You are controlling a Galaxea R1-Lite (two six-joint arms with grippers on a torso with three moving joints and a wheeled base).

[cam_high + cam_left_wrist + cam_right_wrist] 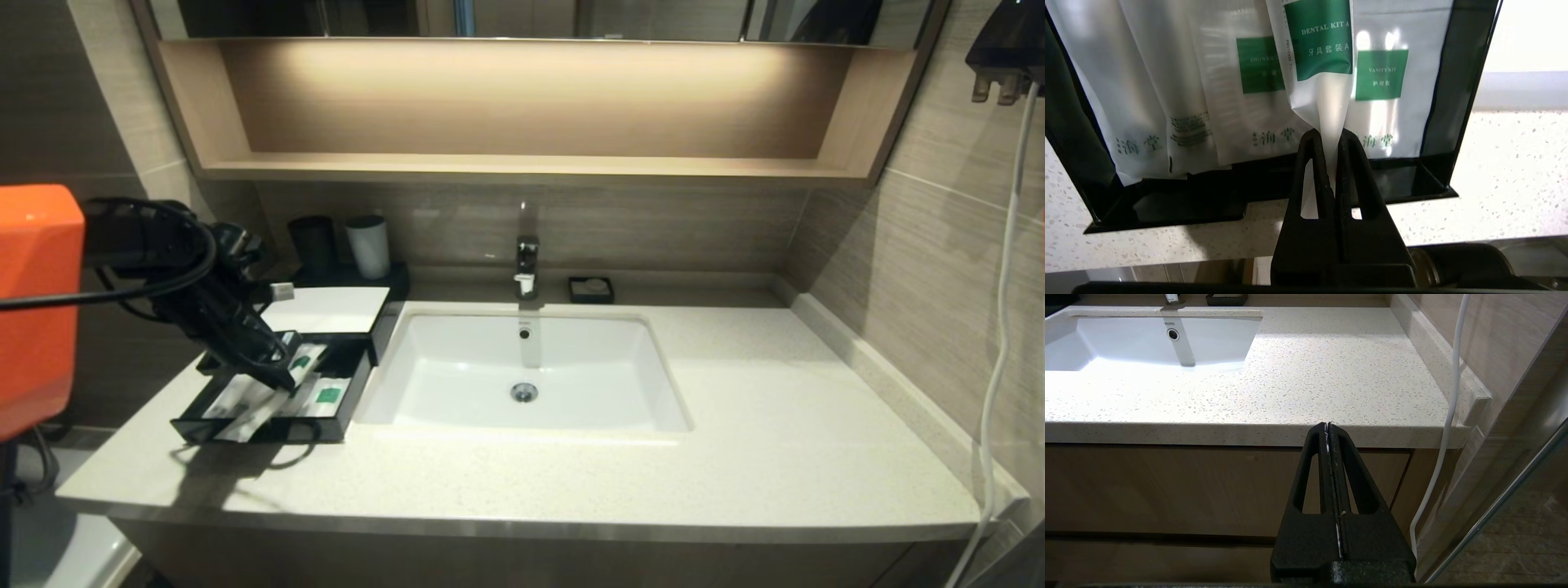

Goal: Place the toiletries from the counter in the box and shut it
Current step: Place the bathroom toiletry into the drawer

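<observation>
Gripping: the left pincer (1333, 136) has its fingers pressed together around the middle of the dental kit packet (1318, 61), which hangs over the open drawer.
Left pincer in head view: left pincer (282, 377) sits at the middle left of the frame, above the drawer (269, 404), its black arm reaching in from the left edge.
Packet: long, slim and whitish, with a green label reading "DENTAL KIT A"; in the left wrist view it runs from behind the fingers up to the top edge, lying over the other packets.
Drawer contents: a shower packet (1249, 94) and a vanity kit packet (1392, 81), both with green labels, lie flat side by side, with more white packets at the upper left of the left wrist view.
Box: black box (326, 314) with a white top panel, at the middle left of the head view, its drawer pulled out toward the tabletop's front edge.
Tabletop: speckled off-white tabletop (775, 425) with the white basin (522, 367) at centre frame.
Behind the box: a black cup (312, 241) and a grey cup (369, 245) near the wall.
Right pincer: right pincer (1327, 426) is parked out past the tabletop's front edge, fingers pressed together on nothing.
</observation>
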